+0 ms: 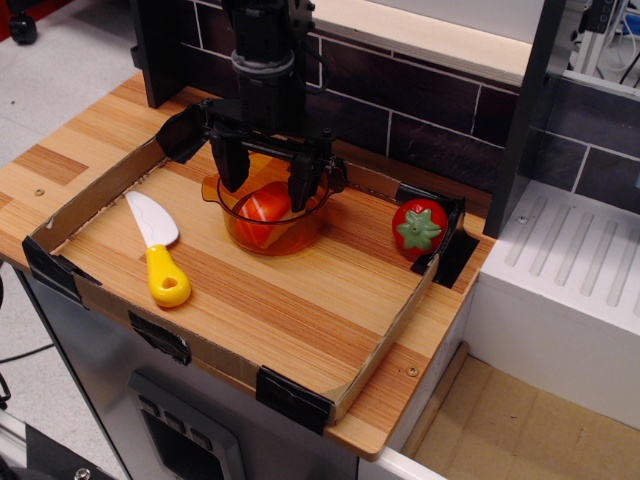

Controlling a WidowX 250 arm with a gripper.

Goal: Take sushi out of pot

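The pot point(272, 235) is a clear amber round pot on the wooden tray, near the back. The sushi point(264, 209) lies inside it, orange-red with white stripes. My gripper point(268, 182) is black and hangs straight down over the pot. Its jaws are open, one finger point(232, 165) at the pot's left rim and the other finger point(302, 180) inside the right part of the pot. The sushi sits between and just below the fingertips. I cannot tell whether the fingers touch it.
A toy knife point(156, 245) with a yellow handle lies left of the pot. A red tomato point(418, 227) with a green top sits at the tray's back right corner. The cardboard tray wall point(382, 343) rings the board. A dark tiled wall point(420, 120) stands behind.
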